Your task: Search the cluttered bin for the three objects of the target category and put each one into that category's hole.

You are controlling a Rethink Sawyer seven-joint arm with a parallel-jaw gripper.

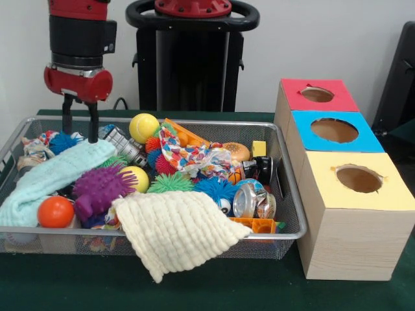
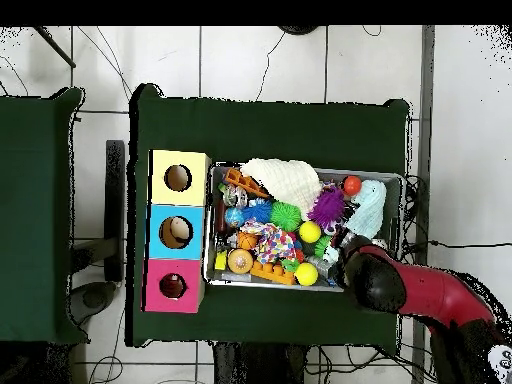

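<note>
The tool [image 1: 80, 129] is hanging over the far left corner of the wire bin [image 1: 293, 217], its two fingers standing slightly apart with nothing between them, tips just above a mint towel [image 1: 48, 178]. The bin is sitting on the green desk [image 1: 194, 288] and is holding a cream cloth [image 1: 178, 230] draping over its front rim, a purple spiky ball [image 1: 97, 189], an orange ball [image 1: 55, 211] and a yellow ball [image 1: 143, 126]. Beside the bin, three boxes are showing holes: red [image 1: 317, 94], blue [image 1: 334, 130] and yellow [image 1: 358, 179].
</note>
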